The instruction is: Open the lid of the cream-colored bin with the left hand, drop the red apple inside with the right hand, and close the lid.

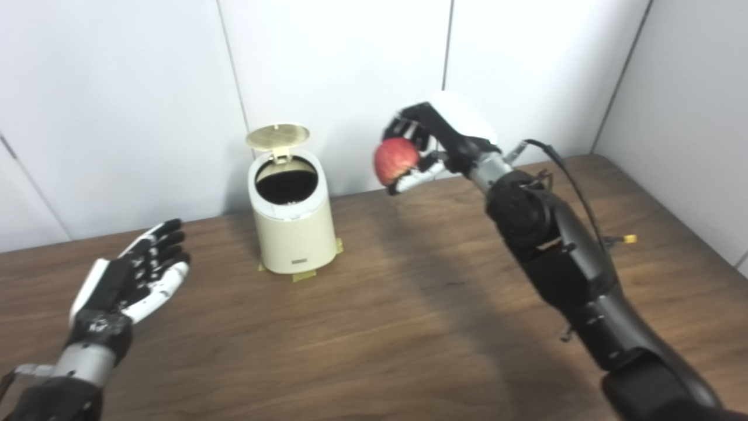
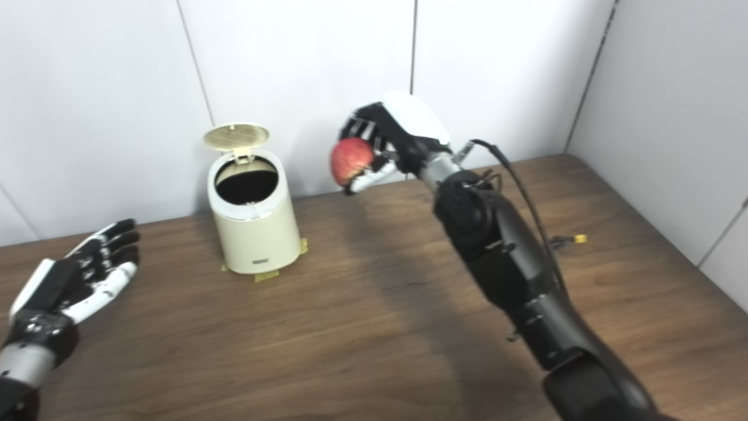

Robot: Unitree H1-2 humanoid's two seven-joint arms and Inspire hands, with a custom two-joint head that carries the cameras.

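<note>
Left hand (image 1: 131, 275) with black fingers, white back shell and white thumb, silver wrist cuff, right hand (image 1: 435, 146) black with a glossy white back cover, silver wrist ring, bulky black forearm, thin black cable looping alongside it

The bin (image 1: 292, 228) interior is dark and unreadable; the right hand (image 1: 435, 146) hides the apple's (image 1: 396, 161) far side.

A lab-like test booth: plain white wall panels (image 1: 339, 70) enclose a bare wooden surface (image 1: 380, 327).
</note>
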